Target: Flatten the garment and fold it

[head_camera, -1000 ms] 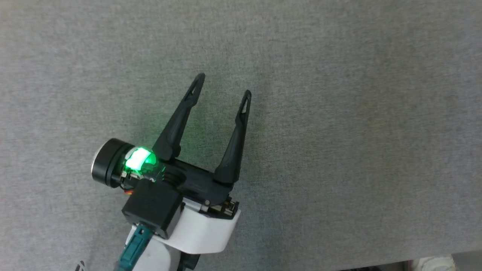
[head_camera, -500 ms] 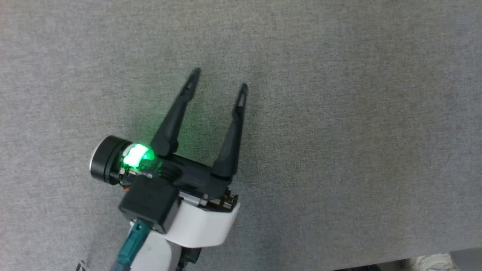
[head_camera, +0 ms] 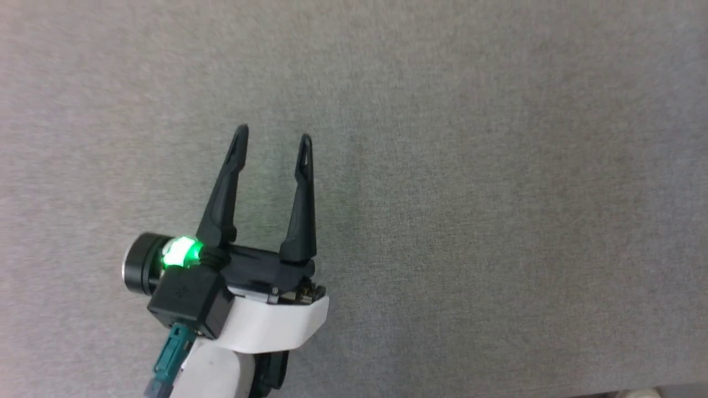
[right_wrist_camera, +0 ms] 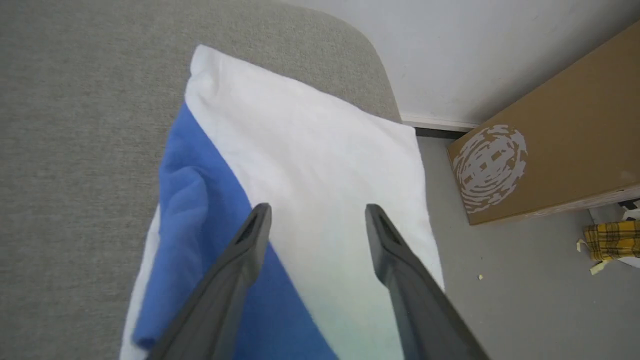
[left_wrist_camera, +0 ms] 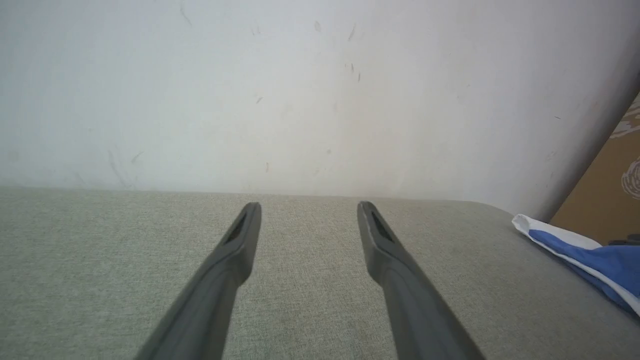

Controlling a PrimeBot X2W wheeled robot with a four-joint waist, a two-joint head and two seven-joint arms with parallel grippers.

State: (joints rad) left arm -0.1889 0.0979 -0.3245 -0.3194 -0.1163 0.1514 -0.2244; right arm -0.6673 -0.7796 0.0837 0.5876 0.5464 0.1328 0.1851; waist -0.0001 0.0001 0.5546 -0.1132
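Hovering my right gripper [right_wrist_camera: 317,216] over garment [right_wrist_camera: 320,160], spread, empty; left gripper [head_camera: 273,141] spread too. Soft, limp; I'd pinch white corner.

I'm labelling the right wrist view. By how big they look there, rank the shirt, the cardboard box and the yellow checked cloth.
1. Shirt: largest, though it is nearest the camera.
2. Cardboard box: cut off by the frame edge.
3. Yellow checked cloth: smallest, also cut off.

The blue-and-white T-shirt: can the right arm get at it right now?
Probably yes: the right gripper hangs open just over the T-shirt, with nothing between its fingers and the cloth.
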